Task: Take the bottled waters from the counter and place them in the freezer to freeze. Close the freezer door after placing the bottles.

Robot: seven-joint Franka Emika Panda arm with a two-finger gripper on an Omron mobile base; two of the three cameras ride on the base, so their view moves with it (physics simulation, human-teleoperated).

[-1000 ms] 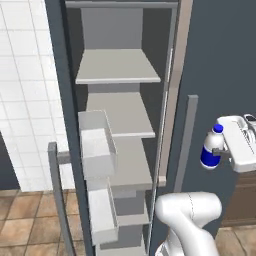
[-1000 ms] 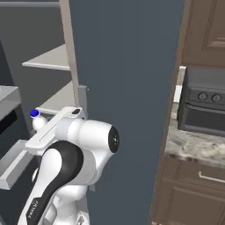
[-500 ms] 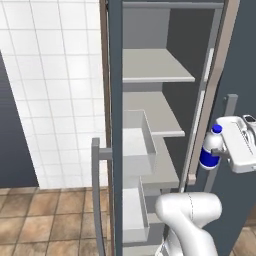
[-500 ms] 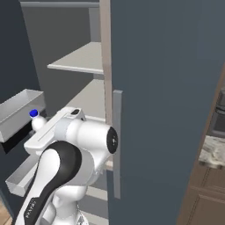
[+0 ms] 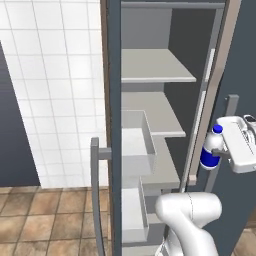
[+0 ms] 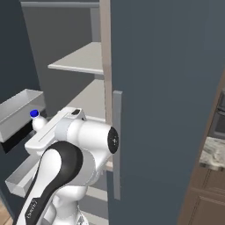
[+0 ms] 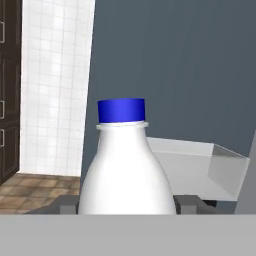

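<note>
Gripper (image 5: 216, 155): closed on the blue-capped bottle, one finger pressed to each side of its body; held in the air at the open front of the freezer.
Fingers (image 7: 187, 204): dark tips flanking the lower body of the bottle in the hand view.
Blue-capped bottle (image 5: 211, 148): upright, cap uppermost, blue label band around the lower body; clear of every shelf, level with the middle shelf, just outside its front right corner.
Freezer (image 5: 150, 95): interior exposed; pale grey shelves stacked one above another.
Freezer door (image 5: 113, 125): swung open, seen edge-on at the left edge of the opening; grey bar handle (image 5: 96, 195) on its outer face.
Door bin (image 5: 136, 142): pale, mounted on the inner face of the open door, level with the bottle.
Surroundings: white tiled wall (image 5: 55, 85) and brown tiled floor (image 5: 45, 220) left of the freezer.
</note>
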